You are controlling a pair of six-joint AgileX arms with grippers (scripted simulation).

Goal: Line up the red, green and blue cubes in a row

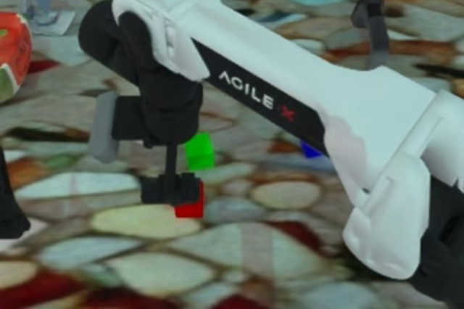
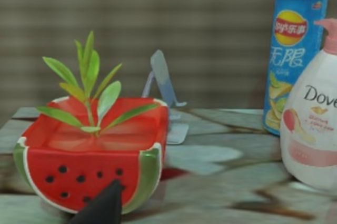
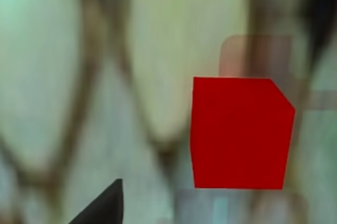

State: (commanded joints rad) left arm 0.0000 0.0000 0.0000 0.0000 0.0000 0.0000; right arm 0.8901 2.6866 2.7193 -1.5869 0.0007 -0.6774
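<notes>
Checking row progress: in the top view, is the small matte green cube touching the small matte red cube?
No. The small matte green cube sits apart from the small matte red cube, with bare table between them.

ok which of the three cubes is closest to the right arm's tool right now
The red cube: it sits right at the right tool, partly covered by it. The green cube lies a little beyond, and the blue cube peeks out from under the arm, farther right.
</notes>
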